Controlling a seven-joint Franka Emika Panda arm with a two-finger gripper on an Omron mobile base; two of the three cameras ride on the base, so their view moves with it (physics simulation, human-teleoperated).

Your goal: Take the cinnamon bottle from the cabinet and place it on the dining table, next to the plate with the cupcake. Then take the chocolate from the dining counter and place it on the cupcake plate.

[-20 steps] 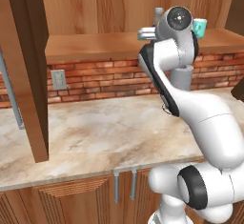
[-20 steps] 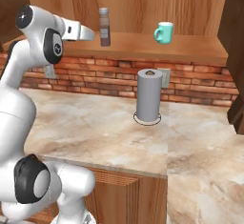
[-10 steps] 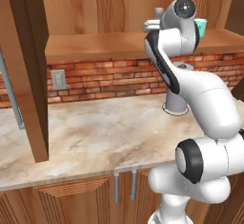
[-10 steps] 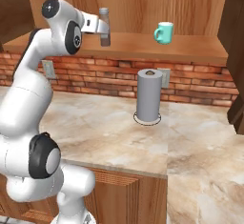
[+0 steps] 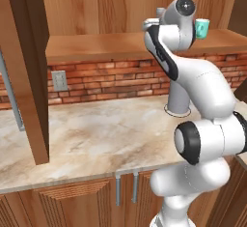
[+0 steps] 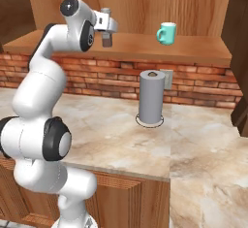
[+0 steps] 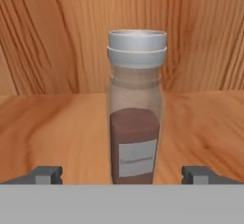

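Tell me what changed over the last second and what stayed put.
The arm swung toward the shelf, bringing the claw up to the cinnamon bottle, which now stands upright between its open fingertips, not yet gripped. The bottle itself, the teal mug on the shelf and the paper towel roll on the counter have not moved.

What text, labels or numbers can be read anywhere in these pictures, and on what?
None can be read.
The cinnamon bottle has a pale label with faint lines on its brown band; too blurred to read.
The teal mug, paper towel roll and wall outlet show no writing.
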